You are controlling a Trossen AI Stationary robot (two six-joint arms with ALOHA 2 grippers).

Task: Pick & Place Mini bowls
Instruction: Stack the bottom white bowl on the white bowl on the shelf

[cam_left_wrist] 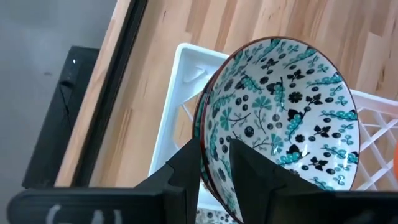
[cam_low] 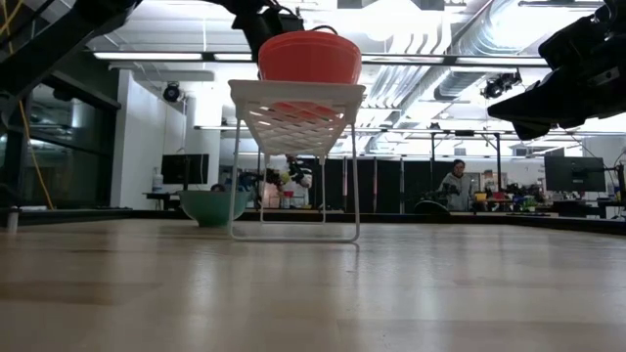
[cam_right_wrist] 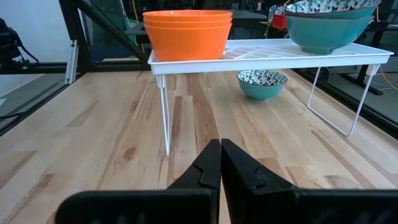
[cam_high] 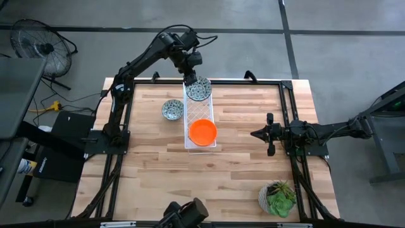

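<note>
Right gripper, fingers pressed shut and empty, hovers right of the white tray. Stacked orange bowls sit on the tray's near end. Left of the tray, one patterned bowl rests on the table. At the tray's far end, the left gripper straddles the rim of the stacked patterned bowls, its fingers slightly apart on either side.

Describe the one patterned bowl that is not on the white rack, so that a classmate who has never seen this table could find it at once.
Start at the long white rack standing on legs in the middle of the wooden table. Beside it, on the left arm's side, a patterned bowl sits alone on the wood. The other bowls rest up on the rack.
</note>
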